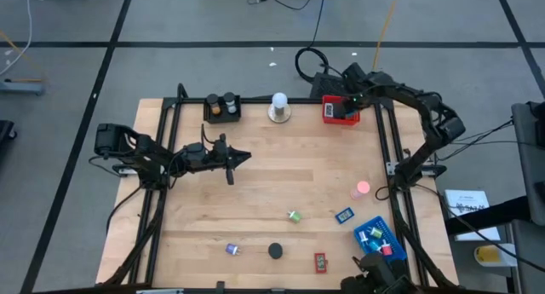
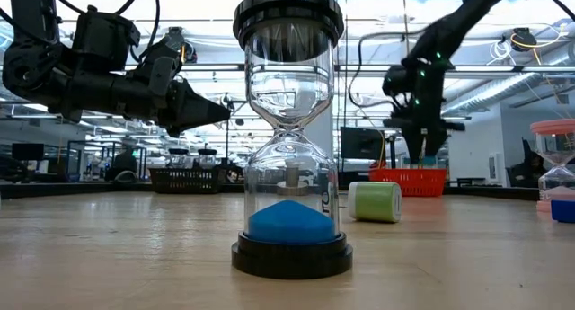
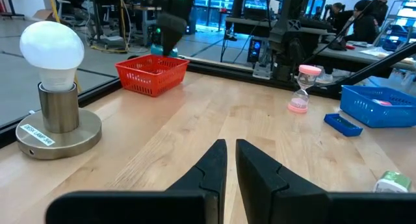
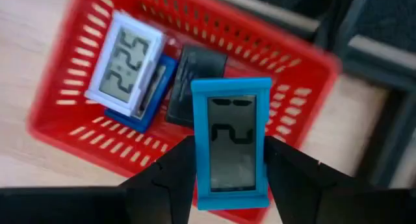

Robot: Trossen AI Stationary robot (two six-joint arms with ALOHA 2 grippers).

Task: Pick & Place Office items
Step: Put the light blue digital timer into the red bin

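Right wrist view shows a blue-framed digital clock (image 4: 231, 141) gripped between the two fingers of the right gripper (image 4: 227, 165), hanging directly over a red basket (image 4: 84, 130). Inside that basket lie a white digital clock (image 4: 125, 62) resting on a blue item (image 4: 140, 107) and a black rectangular item (image 4: 195, 78) beside them. In the high view the red basket (image 1: 327, 112) sits at about 1 o'clock on the wooden table (image 1: 255, 192), with the right gripper (image 1: 351, 102) above it. Toward 4 o'clock stand a pink sand timer (image 1: 364, 189), a flat blue item (image 1: 344, 215) and a blue tray (image 1: 393, 239); a green roll (image 1: 295, 216), a black-capped sand timer (image 1: 275, 250), a red item (image 1: 320, 261) and a small purple item (image 1: 232, 250) lie toward 6 o'clock. A black tray (image 1: 223, 109) and a lamp bulb on a round metal base (image 1: 278, 107) occupy 12 o'clock. The left gripper (image 1: 243, 157) hovers at 10 o'clock, fingers (image 3: 214, 162) clenched with nothing between them.
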